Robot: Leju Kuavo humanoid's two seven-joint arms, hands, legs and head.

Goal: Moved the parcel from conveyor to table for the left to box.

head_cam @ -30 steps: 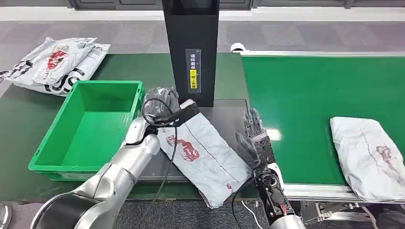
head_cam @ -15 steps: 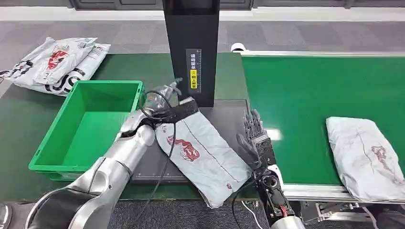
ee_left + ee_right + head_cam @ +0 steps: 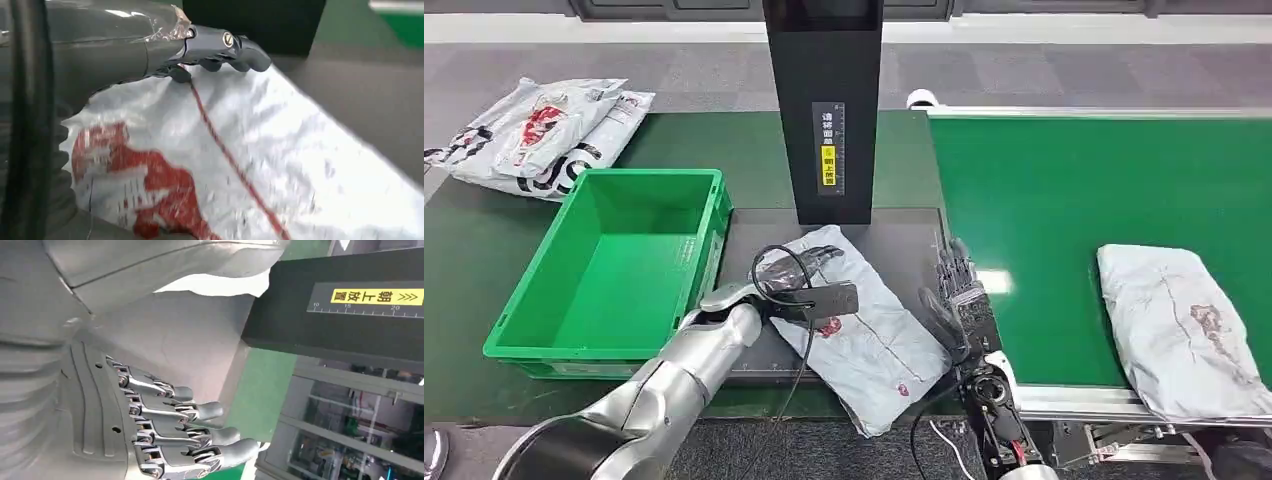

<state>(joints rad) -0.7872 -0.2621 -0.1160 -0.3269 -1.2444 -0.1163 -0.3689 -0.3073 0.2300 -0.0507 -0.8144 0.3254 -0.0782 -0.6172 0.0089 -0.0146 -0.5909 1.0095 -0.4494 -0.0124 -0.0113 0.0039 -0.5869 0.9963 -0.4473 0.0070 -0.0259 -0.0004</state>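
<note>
A white parcel with red print lies slanted on the grey table plate in front of the black scanner pillar. My left hand lies over the parcel's far end. In the left wrist view its fingers stretch out with the tips touching the parcel, and no grip shows. My right hand stands just off the parcel's right edge with its fingers apart and nothing in them. A second parcel lies on the green conveyor at the right.
A green crate stands left of the plate, close to my left arm. The black scanner pillar rises behind the parcel. Several parcels are piled at the far left of the green table.
My left hand has come down from beside the crate's corner onto the parcel's far end. The parcel on the conveyor has drifted slightly left. My right hand has barely moved.
</note>
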